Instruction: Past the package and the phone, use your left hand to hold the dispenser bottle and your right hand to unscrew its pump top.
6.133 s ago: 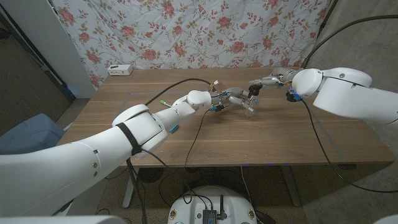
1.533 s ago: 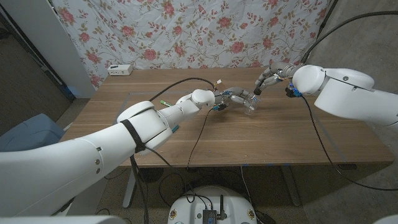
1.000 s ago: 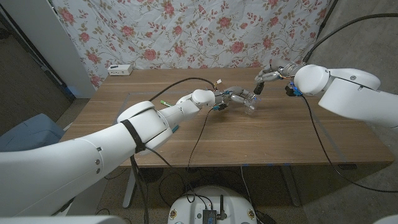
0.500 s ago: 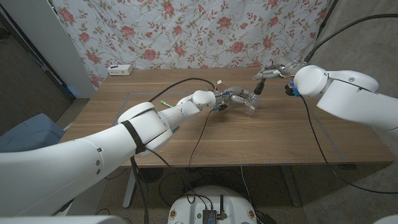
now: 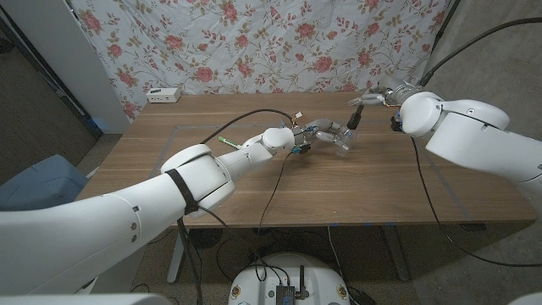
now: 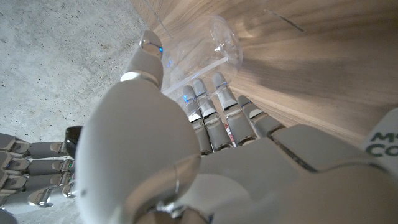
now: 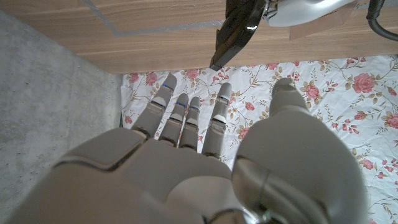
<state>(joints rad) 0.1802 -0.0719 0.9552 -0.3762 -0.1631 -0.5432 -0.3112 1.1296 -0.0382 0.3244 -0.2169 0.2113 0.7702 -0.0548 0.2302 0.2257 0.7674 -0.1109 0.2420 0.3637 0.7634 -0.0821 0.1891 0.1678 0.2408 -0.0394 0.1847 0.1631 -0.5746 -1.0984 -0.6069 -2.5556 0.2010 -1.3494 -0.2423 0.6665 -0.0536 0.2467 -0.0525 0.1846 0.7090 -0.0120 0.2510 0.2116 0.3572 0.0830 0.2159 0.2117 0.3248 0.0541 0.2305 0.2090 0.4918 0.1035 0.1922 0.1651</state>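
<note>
Wooden table (image 5: 356, 182): left hand (image 5: 326, 130) grips bottle (image 5: 343, 141); white box (image 5: 163, 95) far off.

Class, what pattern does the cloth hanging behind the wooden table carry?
Pink roses with green leaves on a white ground, on the hanging cloth backdrop; clearest in the head view.

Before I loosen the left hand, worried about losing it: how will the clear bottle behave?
Probably light: the bottle looks clear and empty. Its round body may roll if the left hand releases it. Thin walls might dent.
</note>
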